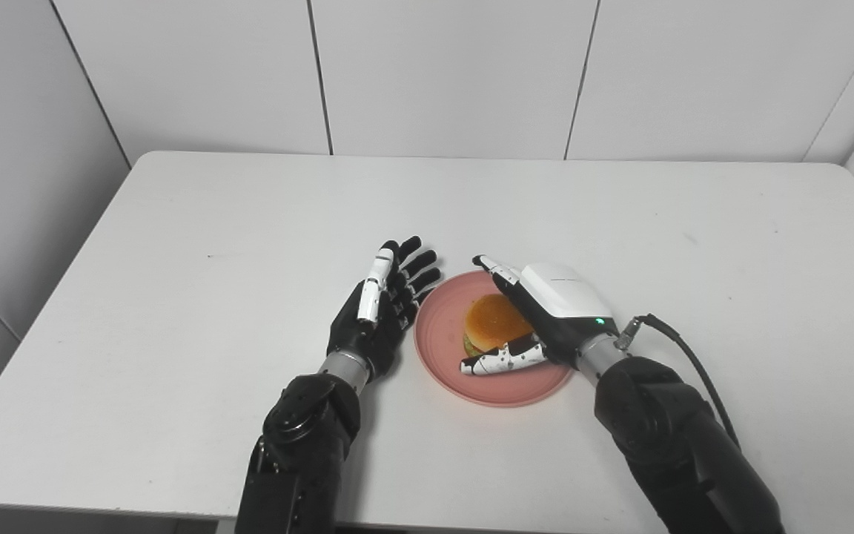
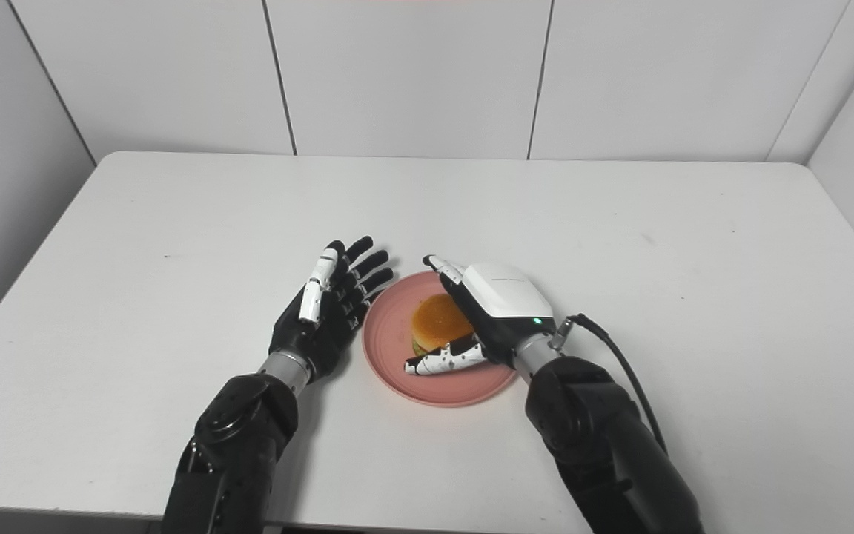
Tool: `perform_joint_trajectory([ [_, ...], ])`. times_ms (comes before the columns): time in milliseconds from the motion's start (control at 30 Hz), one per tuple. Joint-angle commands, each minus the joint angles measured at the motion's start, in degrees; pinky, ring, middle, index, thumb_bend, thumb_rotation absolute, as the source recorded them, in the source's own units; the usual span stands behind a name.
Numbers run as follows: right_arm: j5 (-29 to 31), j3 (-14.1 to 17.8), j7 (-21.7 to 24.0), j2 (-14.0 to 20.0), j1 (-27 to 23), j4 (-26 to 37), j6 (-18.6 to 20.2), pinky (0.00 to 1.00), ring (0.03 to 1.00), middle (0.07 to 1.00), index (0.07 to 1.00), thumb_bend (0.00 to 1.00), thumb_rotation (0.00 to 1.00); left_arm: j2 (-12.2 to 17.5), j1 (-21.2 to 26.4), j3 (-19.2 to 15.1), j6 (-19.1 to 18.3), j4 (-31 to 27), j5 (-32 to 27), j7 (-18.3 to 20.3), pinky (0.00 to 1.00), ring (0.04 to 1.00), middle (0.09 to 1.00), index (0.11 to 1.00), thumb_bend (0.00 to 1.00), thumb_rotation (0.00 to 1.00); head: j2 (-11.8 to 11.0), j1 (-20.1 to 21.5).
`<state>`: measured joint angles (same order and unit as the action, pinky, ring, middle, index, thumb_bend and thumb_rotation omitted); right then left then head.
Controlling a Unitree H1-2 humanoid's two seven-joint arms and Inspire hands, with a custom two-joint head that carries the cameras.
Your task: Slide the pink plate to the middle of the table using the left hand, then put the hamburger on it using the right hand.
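A pink plate lies on the white table a little nearer than its middle. A hamburger with an orange bun sits on the plate. My right hand reaches over the plate's right side and cups the hamburger loosely: its fingers stretch straight past the bun's far side, and its thumb lies across the near side. My left hand stands open just left of the plate's rim, palm turned toward the plate, fingers spread and holding nothing.
The white table is bounded by white panelled walls at the back and on both sides. A black cable loops off my right wrist over the table.
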<state>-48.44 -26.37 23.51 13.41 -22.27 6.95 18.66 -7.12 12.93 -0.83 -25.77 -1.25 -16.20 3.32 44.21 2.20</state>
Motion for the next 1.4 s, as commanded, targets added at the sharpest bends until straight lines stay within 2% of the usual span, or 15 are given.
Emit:
perform_joint_trajectory([
  [0,0.81,0.91,0.03,0.14,-2.19,2.48,-1.37,0.82,0.935,0.980,0.991,0.98,0.60,-0.08,2.11,0.15,0.16,-1.59,-0.57,0.64,0.90,0.916,0.908,0.904,0.38,1.00,0.02,-0.08],
  [267,2.99,1.97,3.96,1.06,-3.04,5.84,-0.42,0.84,0.962,1.000,1.000,1.00,0.67,0.11,2.30,0.04,0.43,-1.30,-0.57,0.80,0.91,0.902,0.909,0.911,0.39,1.00,-0.11,0.02],
  [467,4.93,3.57,4.26,1.82,-3.51,7.79,-1.44,0.86,0.948,0.990,1.000,1.00,0.72,0.08,2.43,-0.76,0.94,-1.41,-1.06,0.68,0.92,0.900,0.905,0.909,0.38,1.00,-0.36,-0.24],
  [567,8.15,6.66,0.51,1.19,-2.31,9.09,-3.52,0.79,0.909,0.958,0.990,1.00,0.71,0.43,2.46,-1.01,2.36,-2.08,-0.30,0.28,0.91,0.902,0.909,0.909,0.37,1.00,-0.57,-0.40],
  [633,12.04,9.59,-1.93,0.23,-1.06,10.24,-4.90,0.74,0.890,0.947,0.982,1.00,0.74,1.08,2.32,-0.83,3.62,-2.85,0.66,0.43,0.92,0.913,0.920,0.919,0.38,1.00,-0.73,-0.31],
  [667,14.21,11.15,-2.91,-0.45,-0.43,11.03,-5.25,0.74,0.897,0.953,0.985,1.00,0.74,1.47,2.19,-0.72,4.18,-3.33,1.27,0.43,0.92,0.917,0.925,0.924,0.39,1.00,-0.82,-0.16],
  [700,16.19,12.74,-3.97,-1.11,0.16,11.87,-5.56,0.77,0.915,0.965,0.992,0.98,0.76,1.82,2.04,-0.49,4.71,-3.87,2.11,0.26,0.92,0.919,0.928,0.928,0.40,1.00,-0.82,-0.16],
  [733,17.29,13.88,-5.07,-1.72,0.62,12.52,-5.75,0.82,0.929,0.972,0.996,0.93,0.81,2.24,1.87,-0.29,5.19,-4.38,2.96,0.16,0.93,0.924,0.935,0.933,0.41,1.00,-0.92,-0.06],
  [767,17.65,14.94,-6.23,-2.12,1.10,13.25,-5.43,0.83,0.928,0.968,0.996,0.92,0.86,2.69,1.64,-0.03,5.87,-4.93,3.93,0.08,0.93,0.928,0.939,0.937,0.41,1.00,-0.93,-0.06],
  [800,17.92,15.81,-7.10,-2.68,1.54,13.86,-4.67,0.83,0.923,0.963,0.995,0.91,0.95,3.19,1.40,0.10,6.55,-5.34,4.61,0.11,0.95,0.938,0.948,0.946,0.42,1.00,-0.95,-0.07],
  [867,19.72,17.95,-8.69,-3.46,2.77,14.39,-3.97,0.84,0.935,0.969,0.997,0.89,0.98,4.26,0.69,0.51,8.26,-6.11,6.22,0.22,0.97,0.949,0.955,0.954,0.42,1.00,-1.00,-0.06],
  [1033,34.15,26.02,-12.55,-7.68,6.73,10.45,-7.35,0.99,0.997,0.999,1.000,0.92,1.00,6.01,-2.35,1.71,12.99,-7.95,9.37,0.42,1.00,0.987,0.991,0.985,0.45,1.00,-1.08,0.47],
  [1133,41.36,29.14,-13.37,-9.77,8.48,8.45,-7.30,1.00,1.000,1.000,1.000,0.96,1.00,6.51,-4.02,2.52,15.99,-8.01,11.61,-0.04,1.00,0.999,0.999,0.997,0.42,1.00,-0.98,0.67],
  [1300,49.39,31.85,-14.84,-12.37,12.03,5.56,-8.17,1.00,1.000,1.000,1.000,0.91,1.00,7.38,-6.49,3.49,19.41,-7.48,14.70,-0.18,1.00,1.000,1.000,1.000,0.45,0.99,-0.82,0.34],
  [1367,51.66,32.47,-14.92,-12.73,13.07,3.65,-9.56,1.00,1.000,1.000,1.000,0.88,1.00,7.17,-7.47,3.51,21.23,-6.62,15.09,-0.36,1.00,1.000,1.000,1.000,0.42,0.99,-0.78,0.22],
])
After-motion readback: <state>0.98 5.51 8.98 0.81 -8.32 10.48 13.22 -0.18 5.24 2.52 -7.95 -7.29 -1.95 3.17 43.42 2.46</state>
